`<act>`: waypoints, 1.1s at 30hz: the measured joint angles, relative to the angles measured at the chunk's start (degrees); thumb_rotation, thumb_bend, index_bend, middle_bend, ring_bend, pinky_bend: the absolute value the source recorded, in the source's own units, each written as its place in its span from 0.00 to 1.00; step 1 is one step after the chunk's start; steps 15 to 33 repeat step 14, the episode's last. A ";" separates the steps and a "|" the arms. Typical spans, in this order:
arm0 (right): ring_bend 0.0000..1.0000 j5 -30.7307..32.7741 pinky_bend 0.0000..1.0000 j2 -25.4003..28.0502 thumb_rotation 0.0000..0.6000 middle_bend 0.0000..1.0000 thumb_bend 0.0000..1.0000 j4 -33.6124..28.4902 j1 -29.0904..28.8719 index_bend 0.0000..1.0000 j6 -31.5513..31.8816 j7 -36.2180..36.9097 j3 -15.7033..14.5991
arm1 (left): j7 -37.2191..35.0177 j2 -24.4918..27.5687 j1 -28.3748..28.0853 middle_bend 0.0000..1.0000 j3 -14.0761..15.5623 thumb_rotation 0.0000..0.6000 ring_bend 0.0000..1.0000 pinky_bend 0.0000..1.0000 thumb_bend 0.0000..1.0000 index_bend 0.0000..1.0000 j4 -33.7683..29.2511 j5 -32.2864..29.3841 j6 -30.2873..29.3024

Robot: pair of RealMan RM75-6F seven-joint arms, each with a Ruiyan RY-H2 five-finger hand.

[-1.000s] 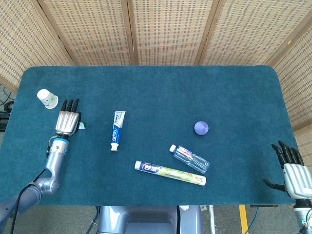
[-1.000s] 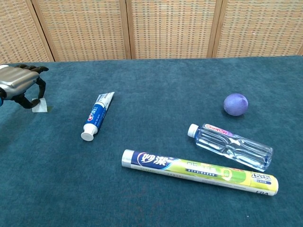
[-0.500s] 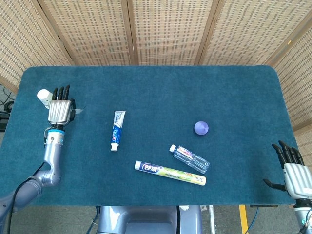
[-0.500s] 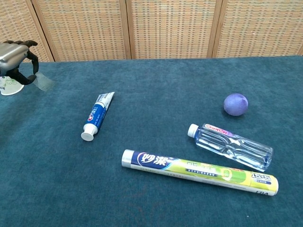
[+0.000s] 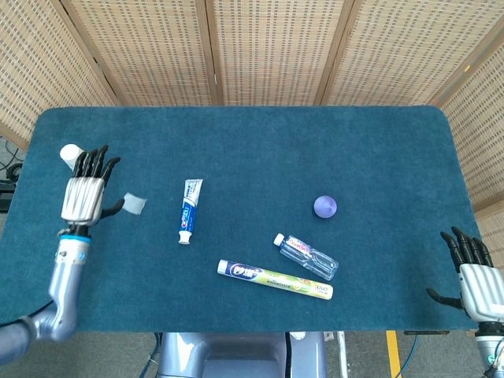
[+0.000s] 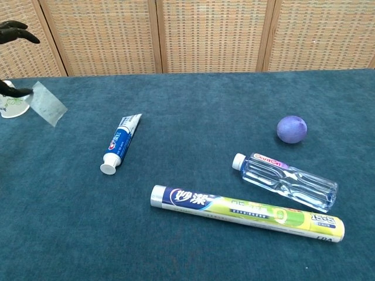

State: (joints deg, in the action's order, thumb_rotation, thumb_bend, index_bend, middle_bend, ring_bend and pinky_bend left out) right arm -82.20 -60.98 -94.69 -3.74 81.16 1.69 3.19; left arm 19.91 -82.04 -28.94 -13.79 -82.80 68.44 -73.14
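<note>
Chest view crops left hand (image 5: 83, 193), fingers spread beside clear wrapper (image 5: 135, 204); grip unclear.

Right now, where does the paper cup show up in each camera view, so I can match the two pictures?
Head view: the paper cup is at the far left of the table, partly hidden behind the left hand.
Chest view: the cup sits at the left edge, cut off by the frame.
Shared landmark: the small blue toothpaste tube, to the cup's right in both.
</note>
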 measured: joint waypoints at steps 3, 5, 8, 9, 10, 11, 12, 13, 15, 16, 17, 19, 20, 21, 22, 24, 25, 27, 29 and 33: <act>0.00 0.04 0.00 0.14 1.00 0.00 0.14 -0.15 0.21 0.00 0.53 0.01 0.14 | 2.53 3.98 3.80 0.00 2.80 1.00 0.00 0.00 0.22 0.07 -8.07 1.16 -3.45; 0.00 0.01 0.00 0.24 1.00 0.00 0.14 -0.28 0.35 0.00 0.87 0.03 0.21 | 4.40 6.38 6.51 0.00 5.11 1.00 0.00 0.00 0.22 0.07 -12.79 2.06 -5.80; 0.00 -0.05 0.00 0.46 1.00 0.00 0.14 -0.46 0.58 0.00 1.42 0.16 0.33 | 6.70 9.25 10.02 0.00 8.72 1.00 0.00 0.00 0.22 0.07 -17.48 3.46 -8.16; 0.00 -0.06 0.00 0.60 1.00 0.00 0.14 -0.56 0.70 0.00 1.66 0.26 0.39 | 7.28 9.89 10.85 0.00 9.72 1.00 0.00 0.00 0.22 0.07 -18.60 3.80 -8.59; 0.00 -0.01 0.00 0.73 1.00 0.00 0.14 -0.64 0.80 0.00 1.78 0.33 0.43 | 7.90 10.63 11.81 0.00 10.90 1.00 0.00 0.00 0.22 0.07 -19.94 4.16 -9.04; 0.00 0.08 0.00 0.82 1.00 0.00 0.14 -0.69 0.87 0.00 1.83 0.38 0.46 | 8.28 11.12 12.44 0.00 11.66 1.00 0.00 0.00 0.22 0.07 -20.82 4.39 -9.28; 0.00 0.32 0.00 0.90 1.00 0.00 0.14 -0.70 0.92 0.00 1.83 0.49 0.54 | 8.70 11.57 12.89 0.00 12.36 1.00 0.00 0.00 0.22 0.07 -21.49 4.56 -9.40; 0.00 0.50 0.00 1.00 1.00 0.00 0.14 -0.70 0.95 0.00 1.80 0.60 0.59 | 9.28 12.22 13.21 0.00 12.99 1.00 0.00 0.00 0.23 0.07 -22.20 4.72 -9.36; 0.00 0.66 0.00 1.06 1.00 0.00 0.14 -0.67 0.96 0.00 1.70 0.70 0.62 | 9.61 12.69 13.42 0.00 13.19 1.00 0.00 0.00 0.23 0.07 -22.69 4.80 -9.33; 0.00 0.66 0.00 1.06 1.00 0.00 0.14 -0.67 0.96 0.00 1.70 0.70 0.62 | 9.61 12.69 13.42 0.00 13.19 1.00 0.00 0.00 0.23 0.07 -22.69 4.80 -9.33; 0.00 0.66 0.00 1.06 1.00 0.00 0.14 -0.67 0.96 0.00 1.70 0.70 0.62 | 9.61 12.69 13.42 0.00 13.19 1.00 0.00 0.00 0.23 0.07 -22.69 4.80 -9.33; 0.00 0.66 0.00 1.06 1.00 0.00 0.14 -0.67 0.96 0.00 1.70 0.70 0.62 | 9.61 12.69 13.42 0.00 13.19 1.00 0.00 0.00 0.23 0.07 -22.69 4.80 -9.33; 0.00 0.66 0.00 1.06 1.00 0.00 0.14 -0.67 0.96 0.00 1.70 0.70 0.62 | 9.61 12.69 13.42 0.00 13.19 1.00 0.00 0.00 0.23 0.07 -22.69 4.80 -9.33; 0.00 0.66 0.00 1.06 1.00 0.00 0.14 -0.67 0.96 0.00 1.70 0.70 0.62 | 9.61 12.69 13.42 0.00 13.19 1.00 0.00 0.00 0.23 0.07 -22.69 4.80 -9.33; 0.00 0.66 0.00 1.06 1.00 0.00 0.14 -0.67 0.96 0.00 1.70 0.70 0.62 | 9.61 12.69 13.42 0.00 13.19 1.00 0.00 0.00 0.23 0.07 -22.69 4.80 -9.33; 0.00 0.66 0.00 1.06 1.00 0.00 0.14 -0.67 0.96 0.00 1.70 0.70 0.62 | 9.61 12.69 13.42 0.00 13.19 1.00 0.00 0.00 0.23 0.07 -22.69 4.80 -9.33; 0.00 0.66 0.00 1.06 1.00 0.00 0.14 -0.67 0.96 0.00 1.70 0.70 0.62 | 9.61 12.69 13.42 0.00 13.19 1.00 0.00 0.00 0.23 0.07 -22.69 4.80 -9.33; 0.00 0.66 0.00 1.06 1.00 0.00 0.14 -0.67 0.96 0.00 1.70 0.70 0.62 | 9.61 12.69 13.42 0.00 13.19 1.00 0.00 0.00 0.23 0.07 -22.69 4.80 -9.33; 0.00 0.66 0.00 1.06 1.00 0.00 0.14 -0.67 0.96 0.00 1.70 0.70 0.62 | 9.61 12.69 13.42 0.00 13.19 1.00 0.00 0.00 0.23 0.07 -22.69 4.80 -9.33; 0.00 0.66 0.00 1.06 1.00 0.00 0.14 -0.67 0.96 0.00 1.70 0.70 0.62 | 9.61 12.69 13.42 0.00 13.19 1.00 0.00 0.00 0.23 0.07 -22.69 4.80 -9.33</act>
